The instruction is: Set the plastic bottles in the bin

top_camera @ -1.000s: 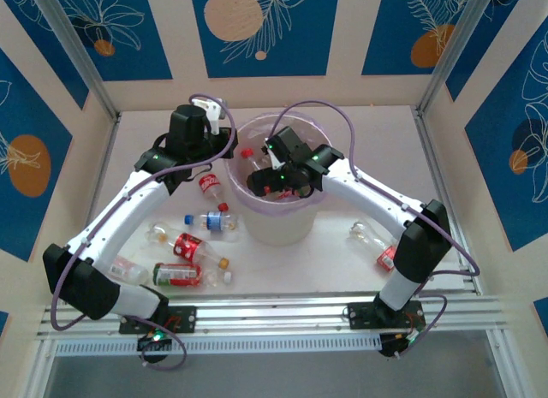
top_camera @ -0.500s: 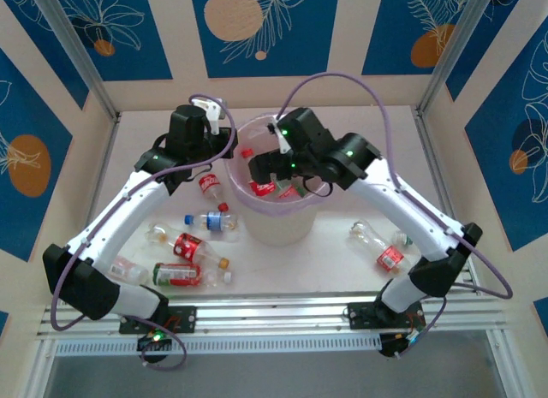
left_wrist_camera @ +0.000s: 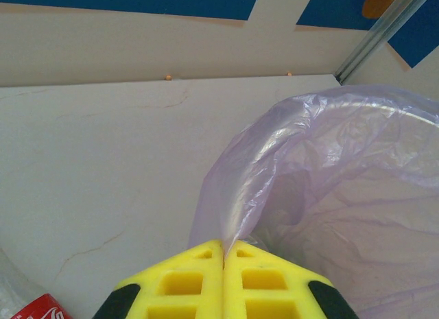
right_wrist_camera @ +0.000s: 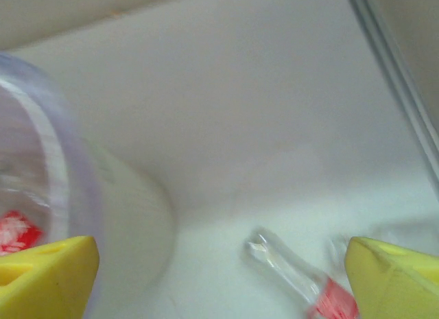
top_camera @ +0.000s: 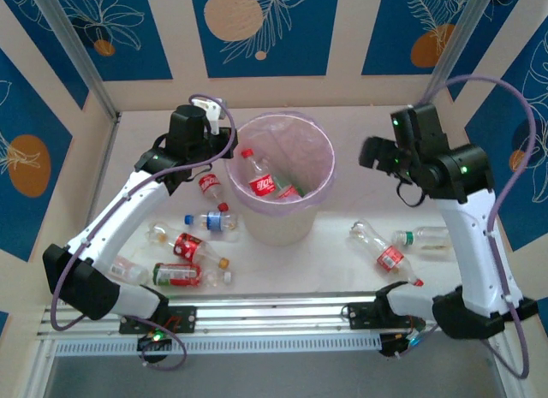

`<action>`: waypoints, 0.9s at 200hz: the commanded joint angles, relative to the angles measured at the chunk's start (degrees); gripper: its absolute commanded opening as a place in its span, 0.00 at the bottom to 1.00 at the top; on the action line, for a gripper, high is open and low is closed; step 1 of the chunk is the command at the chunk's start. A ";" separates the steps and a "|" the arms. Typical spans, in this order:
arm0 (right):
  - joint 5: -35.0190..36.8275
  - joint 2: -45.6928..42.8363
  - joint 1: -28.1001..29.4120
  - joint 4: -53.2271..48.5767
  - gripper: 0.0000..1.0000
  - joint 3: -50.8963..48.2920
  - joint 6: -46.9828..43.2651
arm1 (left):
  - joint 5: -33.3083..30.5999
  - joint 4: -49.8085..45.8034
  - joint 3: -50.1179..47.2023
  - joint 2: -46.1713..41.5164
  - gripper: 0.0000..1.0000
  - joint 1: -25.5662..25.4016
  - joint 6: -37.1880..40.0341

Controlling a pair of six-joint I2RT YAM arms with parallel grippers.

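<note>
1. Okay, quick status from my end, with everything placed off the bin [top_camera: 276, 228], which has its pinkish bag liner [left_wrist_camera: 329, 161] pulled over the rim.
2. My left gripper [left_wrist_camera: 223, 254] sits at the bin's left rim with its jaws pressed fully together. On the left wrist cam the liner's edge runs straight into the seam between the yellow fingers, so it's pinching the bag liner and no bottle.
3. My right gripper [top_camera: 375, 152] is off to the right of the bin, well apart from it. The jaws are spread wide with nothing in them. The wrist cam has one yellow finger [right_wrist_camera: 48, 274] at each side of the frame and a red-labelled bottle down on the table in the gap.
4. Inside the bin a red-capped bottle [top_camera: 264, 182] with a red label lies tilted, plus something green next to it that I can't make out.
5. Left of the bin, a red-labelled bottle [top_camera: 210, 188] lies just beside it. The blue-labelled bottle [top_camera: 210, 220] is near the bin's base.
6. Further left and nearer the arm bases is a loose cluster. It has a yellow-capped bottle [top_camera: 195, 247], another red-label bottle [top_camera: 177, 275] and a couple of clear ones.
7. Right of the bin lie two more, apart from it: a slanted bottle [top_camera: 383, 251] with a red label and a green-capped bottle [top_camera: 425, 237] just past it.
</note>
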 commanded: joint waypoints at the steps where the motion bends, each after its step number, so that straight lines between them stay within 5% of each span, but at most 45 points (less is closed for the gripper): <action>1: -6.05 -1.72 -3.92 -4.11 0.93 -12.00 3.85 | -0.90 0.35 0.47 -0.50 0.00 -0.51 -0.49; 61: -13.98 -5.24 -12.37 6.48 0.98 -41.04 9.70 | 0.21 1.08 0.52 0.59 0.00 -0.47 -0.74; 136: -13.24 -10.42 -38.97 21.11 0.99 -49.59 8.17 | 3.31 2.20 0.90 2.13 0.00 -0.34 0.09; 180: -13.80 -9.51 -48.97 31.68 0.99 -55.07 10.42 | 4.25 2.00 1.31 2.44 0.00 -0.34 0.34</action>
